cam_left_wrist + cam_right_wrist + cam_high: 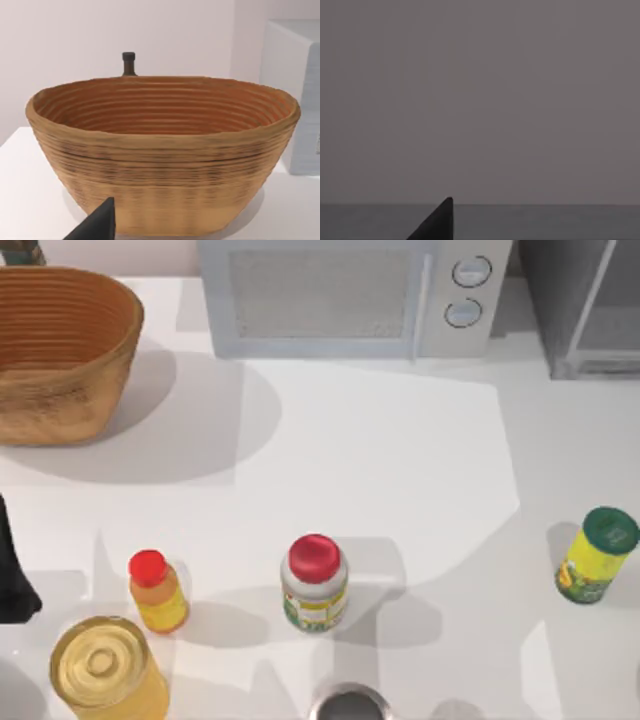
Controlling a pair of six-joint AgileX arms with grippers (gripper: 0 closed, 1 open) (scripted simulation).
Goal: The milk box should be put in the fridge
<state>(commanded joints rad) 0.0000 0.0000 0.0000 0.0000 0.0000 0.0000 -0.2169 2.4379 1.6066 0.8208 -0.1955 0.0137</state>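
Several jars stand spread apart on the table (400,470), giving room to reach; no milk carton appears among them. At the far right the fridge (585,305) waits. Whether the left gripper (12,580) is open, I cannot tell.

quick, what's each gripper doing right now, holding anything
Left gripper: near the wicker basket, fingers cannot be told.
Right gripper: facing a plain grey surface, fingers cannot be told.

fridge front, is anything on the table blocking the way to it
Nothing visible does. The microwave stands beside the fridge, to its left, and the green-capped bottle stands well apart from it, near the table's right side.
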